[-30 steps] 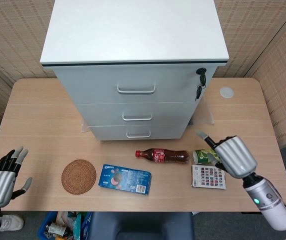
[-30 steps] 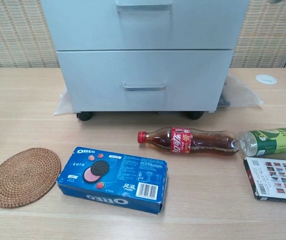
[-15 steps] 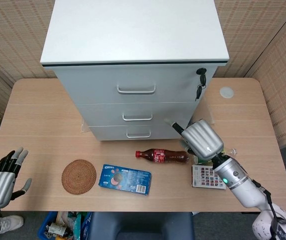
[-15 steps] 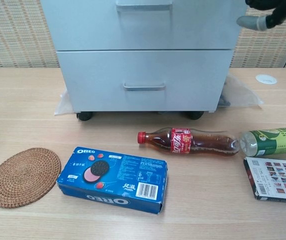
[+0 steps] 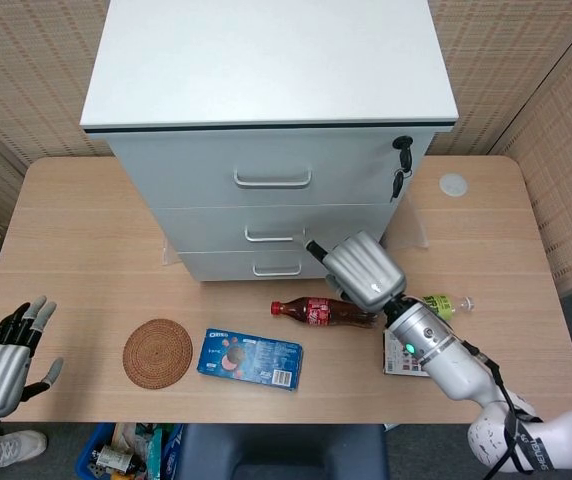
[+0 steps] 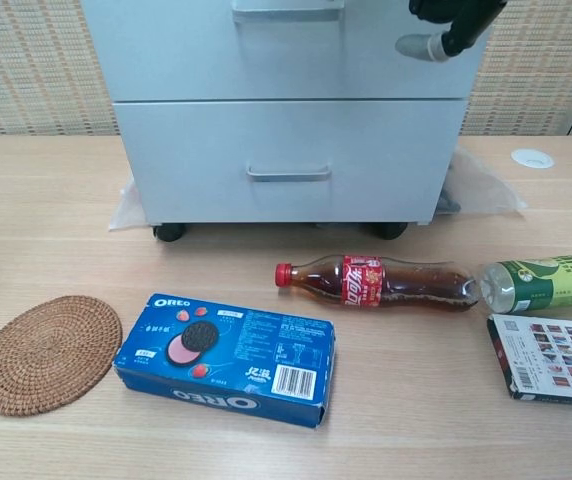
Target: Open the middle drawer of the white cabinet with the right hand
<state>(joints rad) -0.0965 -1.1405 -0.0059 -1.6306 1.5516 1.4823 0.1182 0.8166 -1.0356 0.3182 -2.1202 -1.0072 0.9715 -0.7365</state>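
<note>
Right hand [image 5: 364,270], empty with one finger extended, has swept from lower right to frame centre, just right of the middle drawer's handle [image 5: 274,235] on the white cabinet [image 5: 266,60] (drawer closed), so we judge contact imminent.

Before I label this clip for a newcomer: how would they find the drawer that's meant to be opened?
Start at the white cabinet standing on the table. Its front has three stacked drawers, each with a bar handle; take the middle drawer. It is shallower than the top drawer, which has the keys, and the right hand hovers beside it.
</note>
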